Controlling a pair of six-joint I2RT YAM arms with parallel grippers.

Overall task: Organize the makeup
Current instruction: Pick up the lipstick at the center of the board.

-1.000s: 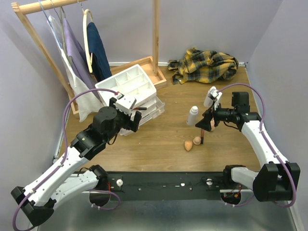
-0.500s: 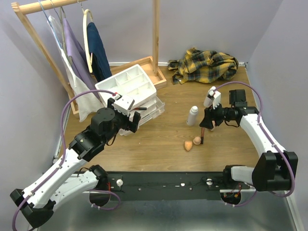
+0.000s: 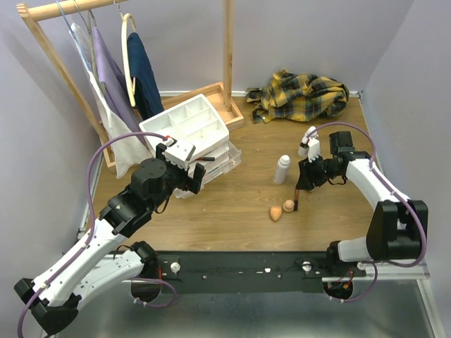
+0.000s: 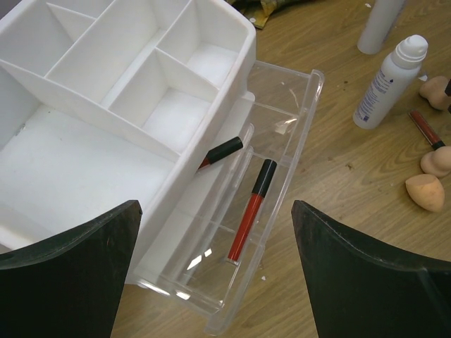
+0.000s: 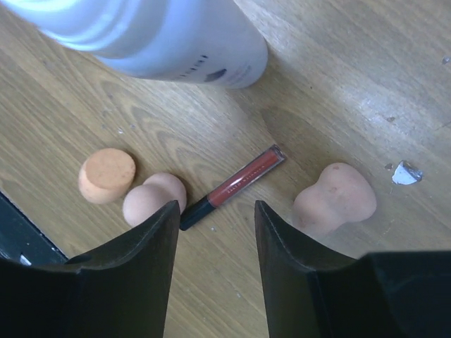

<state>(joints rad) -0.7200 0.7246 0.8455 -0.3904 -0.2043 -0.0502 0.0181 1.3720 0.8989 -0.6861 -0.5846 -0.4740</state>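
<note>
The right gripper, jaws part-way apart and empty, straddles the stick on the table between sponges, positioned for a pinch; the left gripper, jaws wide apart, hovers over the drawer holding one sorted stick.

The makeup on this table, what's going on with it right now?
It's being sorted into a white organizer. The right pincer hangs open over a red lip stick on the table, straddling it but not gripping it yet. Three peach sponges and a white bottle sit loose nearby. The left pincer hovers open above the organizer's pulled-out clear drawer, which holds one stick already.
</note>
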